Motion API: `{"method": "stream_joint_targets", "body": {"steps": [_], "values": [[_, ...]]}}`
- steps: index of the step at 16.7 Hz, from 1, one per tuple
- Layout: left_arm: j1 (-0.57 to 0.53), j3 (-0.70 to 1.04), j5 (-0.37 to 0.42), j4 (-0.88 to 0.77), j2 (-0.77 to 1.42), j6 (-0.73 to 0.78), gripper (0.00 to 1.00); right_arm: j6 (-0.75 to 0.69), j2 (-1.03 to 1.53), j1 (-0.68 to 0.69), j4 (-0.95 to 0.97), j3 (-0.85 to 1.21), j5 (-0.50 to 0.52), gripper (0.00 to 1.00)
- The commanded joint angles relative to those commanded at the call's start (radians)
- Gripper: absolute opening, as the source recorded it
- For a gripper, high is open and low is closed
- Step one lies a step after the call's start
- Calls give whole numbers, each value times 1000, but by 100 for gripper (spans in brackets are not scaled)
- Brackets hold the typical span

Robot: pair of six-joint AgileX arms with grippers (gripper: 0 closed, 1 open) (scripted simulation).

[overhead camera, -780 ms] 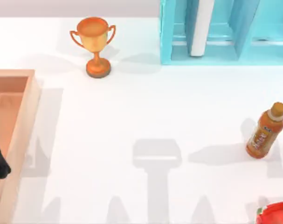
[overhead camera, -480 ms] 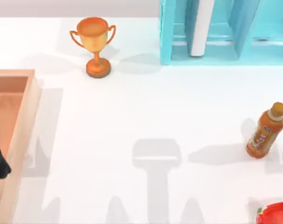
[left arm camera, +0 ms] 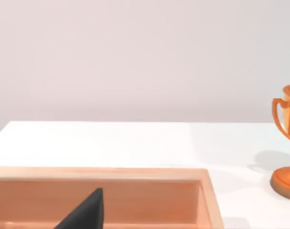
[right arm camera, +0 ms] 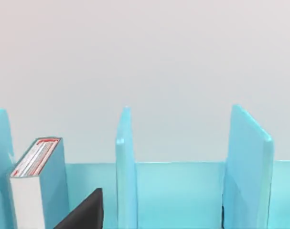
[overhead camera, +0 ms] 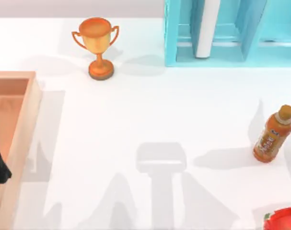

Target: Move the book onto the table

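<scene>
Top view: book stands upright in the light-blue shelf unit at the far edge of the bench, white page edges facing up toward the camera, in the compartment between two dividers. Right wrist view: book shows teal-blue cover, white pages, a red-and-white strip along its top edge; it stands just beside one shelf divider, with a further divider well apart. A dark part of the right arm sits low in that view; finger state of either arm: cannot tell. Orange trophy stands left of the shelf. Orange bottle stands near the bench's right side. Red object at the near right corner. Tan wooden tray at the left.
</scene>
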Motion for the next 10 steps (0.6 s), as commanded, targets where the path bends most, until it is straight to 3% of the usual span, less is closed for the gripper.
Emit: {"method": "stream_joint_targets", "body": {"steps": [10], "values": [[0,0,0,0,0,0,100,7,1211,243,598,465,279,100]]}}
